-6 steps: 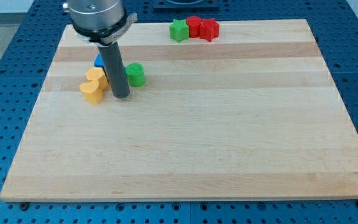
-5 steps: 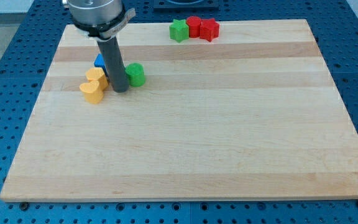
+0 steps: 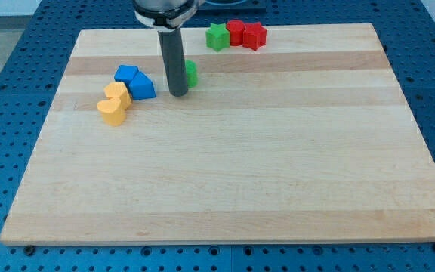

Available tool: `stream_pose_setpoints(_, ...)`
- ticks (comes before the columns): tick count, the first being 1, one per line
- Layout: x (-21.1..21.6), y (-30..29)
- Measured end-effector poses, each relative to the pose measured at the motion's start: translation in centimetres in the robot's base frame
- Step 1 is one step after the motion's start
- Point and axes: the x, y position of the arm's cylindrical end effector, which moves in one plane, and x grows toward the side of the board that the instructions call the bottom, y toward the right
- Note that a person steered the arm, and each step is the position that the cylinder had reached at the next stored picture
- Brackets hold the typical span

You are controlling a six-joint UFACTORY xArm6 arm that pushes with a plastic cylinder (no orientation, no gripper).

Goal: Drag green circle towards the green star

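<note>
Pale wooden board (image 3: 225,174) on blue pegboard (image 3: 6,113), lit evenly. No pincer fitted, so no open or closed state to tell: only dark rod, my tip (image 3: 177,94) planted on wood toward view's top left. Green circle (image 3: 191,73) touching rod, just up and right of tip, mostly hidden behind it. Green star (image 3: 217,36) farther up and right, near top edge, beside red blocks (image 3: 245,34), shapes unclear. Blue blocks (image 3: 135,81) just left of tip; yellow heart-like blocks (image 3: 114,103) farther left, slightly below.
</note>
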Motion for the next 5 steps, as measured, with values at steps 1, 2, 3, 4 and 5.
stream_pose_setpoints(1,-1.2,0.4)
stream_pose_setpoints(2,-3.4,1.9)
stream_pose_setpoints(3,-4.2,2.8)
stream_pose_setpoints(4,-4.5,0.7)
stream_pose_setpoints(5,-5.8,0.8)
